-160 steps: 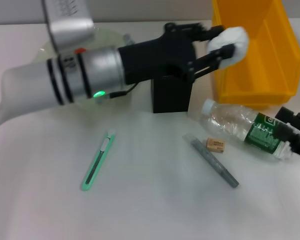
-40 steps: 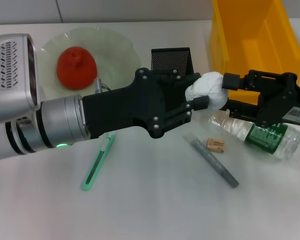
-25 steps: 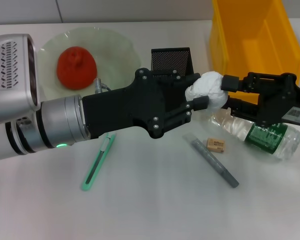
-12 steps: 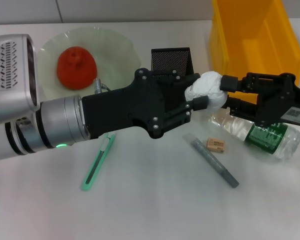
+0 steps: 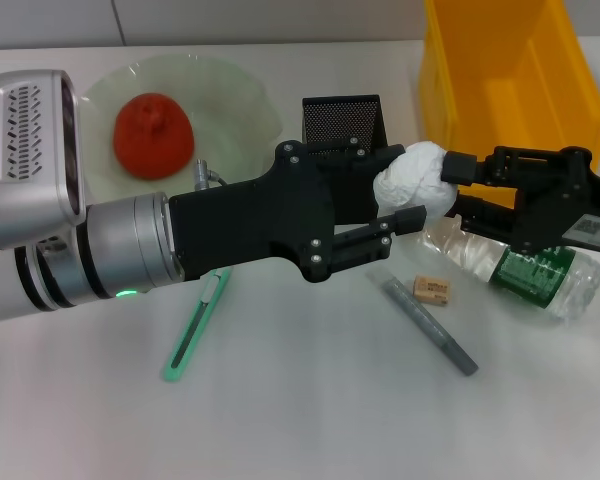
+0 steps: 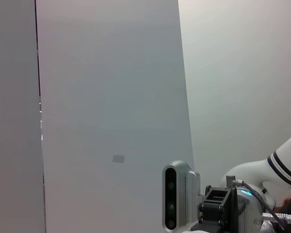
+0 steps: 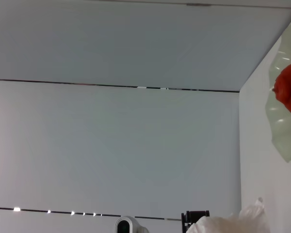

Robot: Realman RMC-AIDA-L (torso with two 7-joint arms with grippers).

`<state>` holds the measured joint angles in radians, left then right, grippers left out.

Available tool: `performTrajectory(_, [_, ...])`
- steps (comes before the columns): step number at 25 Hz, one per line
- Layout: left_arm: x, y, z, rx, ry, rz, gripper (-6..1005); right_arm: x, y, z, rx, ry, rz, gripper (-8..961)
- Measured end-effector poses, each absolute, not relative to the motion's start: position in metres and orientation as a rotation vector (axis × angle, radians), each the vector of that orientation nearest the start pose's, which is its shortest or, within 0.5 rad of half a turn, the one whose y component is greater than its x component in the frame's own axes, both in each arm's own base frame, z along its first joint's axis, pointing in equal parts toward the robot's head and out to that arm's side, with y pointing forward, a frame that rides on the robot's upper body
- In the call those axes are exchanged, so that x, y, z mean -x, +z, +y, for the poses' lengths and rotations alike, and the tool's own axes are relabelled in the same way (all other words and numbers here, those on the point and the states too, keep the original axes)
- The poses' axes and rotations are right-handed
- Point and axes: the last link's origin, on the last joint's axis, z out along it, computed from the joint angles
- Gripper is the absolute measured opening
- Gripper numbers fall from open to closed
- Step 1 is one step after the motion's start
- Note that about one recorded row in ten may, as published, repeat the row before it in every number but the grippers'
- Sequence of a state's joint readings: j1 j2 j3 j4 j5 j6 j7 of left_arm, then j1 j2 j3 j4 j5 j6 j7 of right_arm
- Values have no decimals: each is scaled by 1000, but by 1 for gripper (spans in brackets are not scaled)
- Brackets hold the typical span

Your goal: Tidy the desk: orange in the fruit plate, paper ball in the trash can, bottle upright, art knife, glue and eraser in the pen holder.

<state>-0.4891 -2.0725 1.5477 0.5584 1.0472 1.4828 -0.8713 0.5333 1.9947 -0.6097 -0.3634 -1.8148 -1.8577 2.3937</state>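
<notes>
**Two grippers meet at a paper ball above a white desk**

Head view: a white desk point(image 5: 310, 420) with a pale wall strip along its far edge. One left gripper point(image 5: 405, 190) reaches across the middle, its fingers spread apart on either side of one white paper ball point(image 5: 415, 180). One right gripper point(image 5: 458, 185) comes from the right edge, its fingers closed on the ball's other side. One orange point(image 5: 153, 135) sits in one pale green fruit plate point(image 5: 230, 95) near the far left corner. One black mesh pen holder point(image 5: 342, 120) stands at the far middle, and one yellow trash can point(image 5: 500, 70) at the far right corner. One bottle point(image 5: 535, 275) lies on its side by the right edge. One eraser point(image 5: 431, 290) and one grey glue stick point(image 5: 430, 325) lie near it; one green art knife point(image 5: 195, 325) lies left of centre.

Left wrist view: bare grey walls and part of the robot's body.

Right wrist view: grey wall, the plate's rim, the orange, the ball's top.
</notes>
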Motion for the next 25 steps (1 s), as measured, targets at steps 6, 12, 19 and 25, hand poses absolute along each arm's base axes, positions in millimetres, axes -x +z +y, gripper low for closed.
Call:
performTrajectory(6, [178, -61, 301, 2702, -1203, 21, 516, -251, 17, 296, 2286, 1346, 2301, 411])
performTrajectory(12, [180, -59, 302, 2687, -1196, 8, 569, -253, 18, 295, 2275, 1360, 2296, 410])
performTrajectory(19, [183, -57, 306, 2663, -1181, -11, 629, -258, 20, 289, 2258, 1378, 2291, 395])
performTrajectory(25, [185, -55, 308, 2646, -1178, -20, 630, -263, 23, 287, 2237, 1401, 2270, 384])
